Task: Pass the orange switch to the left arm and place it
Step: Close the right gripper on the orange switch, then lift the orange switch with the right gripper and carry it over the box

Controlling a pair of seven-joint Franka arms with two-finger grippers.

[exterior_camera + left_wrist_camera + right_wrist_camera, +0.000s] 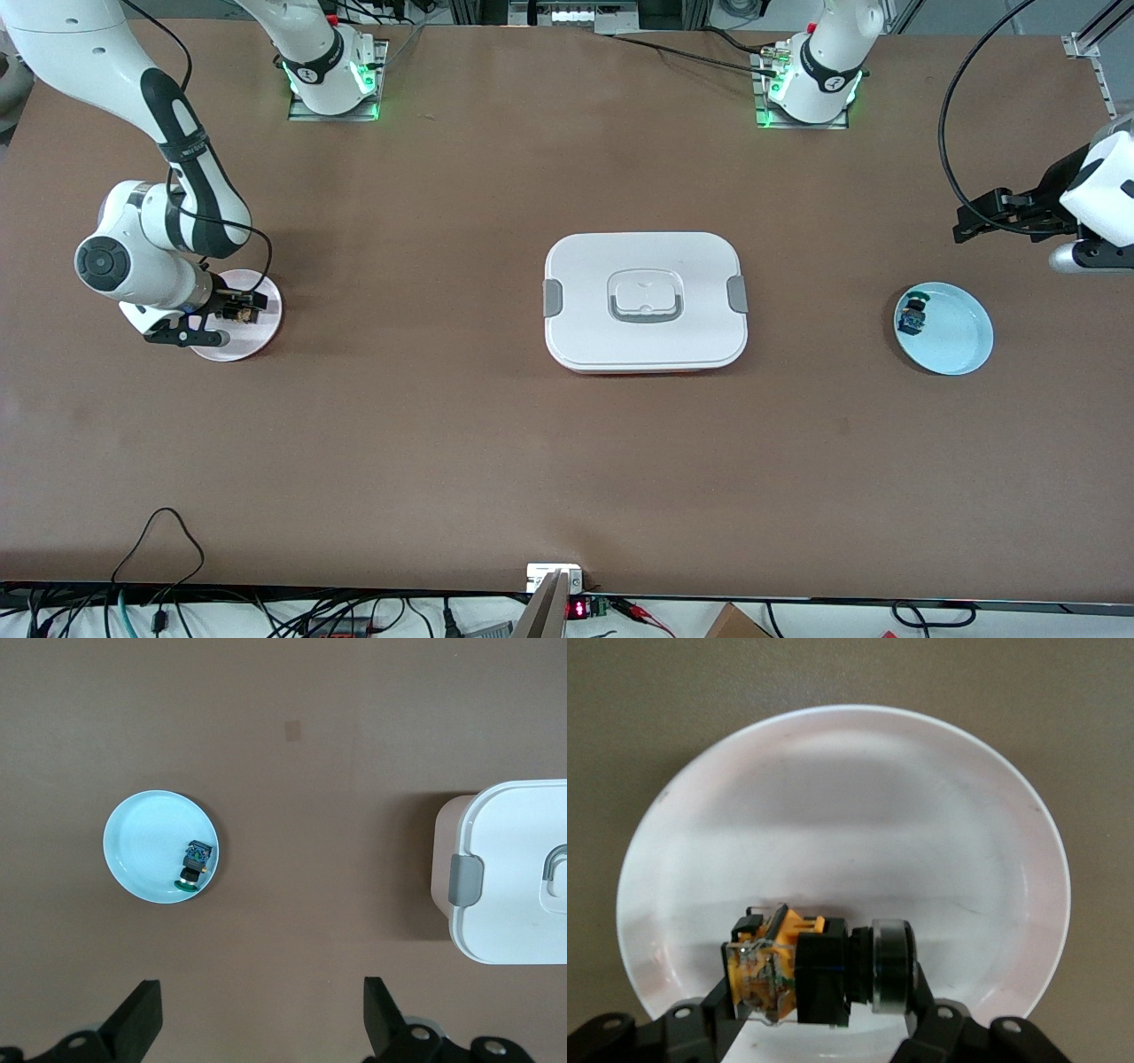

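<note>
The orange switch [819, 967], black with an orange end, lies sideways between the fingers of my right gripper [819, 1003], which is shut on it low over a white plate [850, 815]. In the front view this gripper [237, 307] and the switch [243, 310] are at the plate [257, 341] at the right arm's end of the table. The white lidded box [645, 301] stands in the middle of the table and also shows in the left wrist view [518, 877]. My left gripper [974, 221] is open and empty in the air [263, 1028] over the table beside a light-blue plate.
The light-blue plate [944, 328] at the left arm's end holds a small blue-and-green component [912, 315], and the left wrist view shows both the plate [146, 837] and the component [195, 866]. Bare brown table lies between the box and each plate.
</note>
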